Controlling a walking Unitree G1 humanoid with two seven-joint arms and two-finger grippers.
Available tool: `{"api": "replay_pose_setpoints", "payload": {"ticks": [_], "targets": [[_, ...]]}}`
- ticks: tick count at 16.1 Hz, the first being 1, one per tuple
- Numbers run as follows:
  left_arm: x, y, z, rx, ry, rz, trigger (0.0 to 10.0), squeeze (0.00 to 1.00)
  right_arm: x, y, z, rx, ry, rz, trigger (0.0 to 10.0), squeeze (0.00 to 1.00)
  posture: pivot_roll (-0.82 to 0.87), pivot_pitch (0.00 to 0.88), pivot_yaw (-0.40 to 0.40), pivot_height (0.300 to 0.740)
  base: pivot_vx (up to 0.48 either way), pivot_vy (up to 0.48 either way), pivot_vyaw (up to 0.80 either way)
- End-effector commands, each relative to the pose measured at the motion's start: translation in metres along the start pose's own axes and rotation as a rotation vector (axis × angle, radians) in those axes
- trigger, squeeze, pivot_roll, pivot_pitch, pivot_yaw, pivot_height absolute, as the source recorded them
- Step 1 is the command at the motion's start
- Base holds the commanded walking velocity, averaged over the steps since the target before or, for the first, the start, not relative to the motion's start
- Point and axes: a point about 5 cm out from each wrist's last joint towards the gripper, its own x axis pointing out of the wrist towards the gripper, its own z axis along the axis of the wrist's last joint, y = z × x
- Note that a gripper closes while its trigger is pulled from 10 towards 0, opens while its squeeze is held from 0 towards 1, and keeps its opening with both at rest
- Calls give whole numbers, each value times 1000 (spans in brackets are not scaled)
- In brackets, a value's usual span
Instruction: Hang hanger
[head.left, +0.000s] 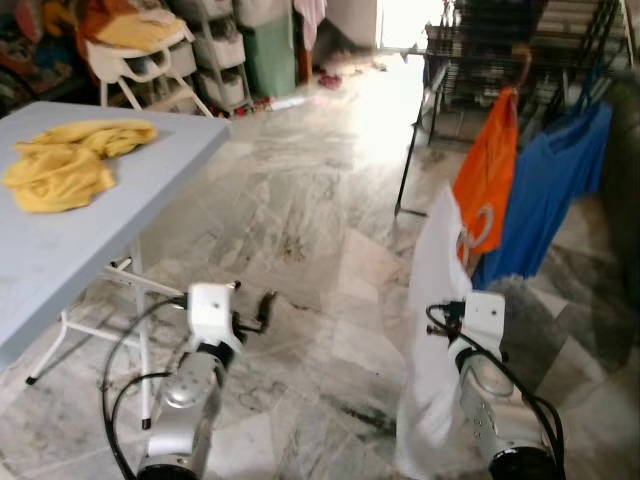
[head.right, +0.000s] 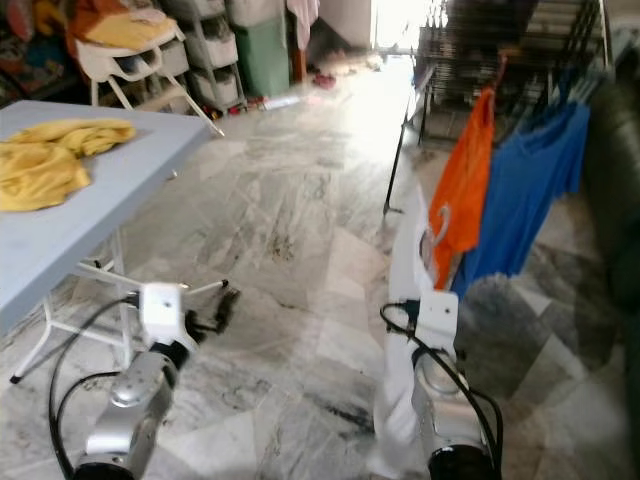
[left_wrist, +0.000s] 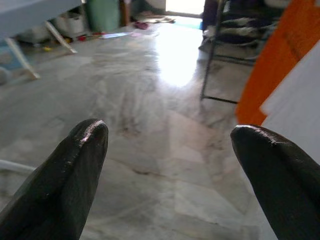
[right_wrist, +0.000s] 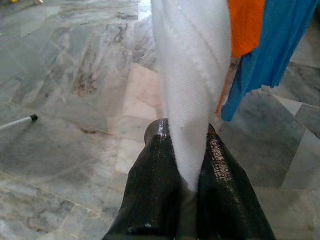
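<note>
A white garment (head.left: 435, 300) hangs down in front of my right arm, and my right gripper (right_wrist: 187, 132) is shut on a fold of the white garment (right_wrist: 192, 75). A pale loop (head.left: 478, 232) at the garment's top lies against an orange shirt (head.left: 490, 170); I cannot tell whether it is a hanger's hook. The orange shirt and a blue shirt (head.left: 555, 180) hang from a dark metal rack (head.left: 480, 50) ahead on the right. My left gripper (left_wrist: 167, 140) is open, well above the marble floor, with nothing between its fingers (head.left: 265, 305).
A grey folding table (head.left: 100, 230) stands on the left with a crumpled yellow cloth (head.left: 65, 160) on it. White shelves and a green bin (head.left: 270, 50) line the far wall. A dark bulk (head.left: 625, 180) borders the right edge. Open floor lies ahead.
</note>
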Motion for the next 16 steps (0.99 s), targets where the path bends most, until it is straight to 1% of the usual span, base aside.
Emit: {"api": "replay_pose_setpoints", "payload": {"ticks": [1, 2, 3, 4, 5, 6, 8, 9, 16], "targets": [[-2, 8, 4, -5, -20, 14, 10000, 0, 1, 11, 16, 25, -81, 50, 10000, 0, -120, 0, 57, 740, 0, 0, 0], [-3, 9, 3, -23, -19, 18, 10000, 0, 1, 12, 19, -56, -110, 74, 10000, 0, -120, 0, 55, 740, 0, 0, 0], [-3, 9, 3, -27, -18, 20, 10000, 0, 2, 12, 17, -48, -89, 69, 10000, 0, -120, 0, 53, 740, 0, 0, 0], [-4, 9, 2, -27, -19, 17, 10000, 0, 3, 10, 15, -25, -50, 37, 10000, 0, -120, 0, 52, 740, 247, 0, 0], [-6, 9, 0, -35, -14, 13, 10000, 0, 3, 7, 16, -40, -61, 19, 10000, 0, -119, 0, 51, 740, 319, 0, 0], [-7, 8, -1, -45, -12, 10, 10000, 0, 3, 7, 15, -14, -57, 19, 10000, 0, -120, 0, 50, 740, 356, 0, 0], [-7, 8, -2, -50, -11, 8, 10000, 0, 2, 8, 15, -10, -60, 30, 10000, 0, -122, 0, 49, 740, 368, 0, 0], [-7, 7, -3, -53, -10, 6, 10000, 0, 2, 8, 14, -25, -50, 35, 10000, 0, -122, 0, 50, 740, 382, 0, 0], [-3, 2, -2, -61, -7, -23, 10000, 0, 2, 7, 14, -25, -45, 32, 10000, 0, -140, 0, 63, 740, 419, 0, 0]]}}
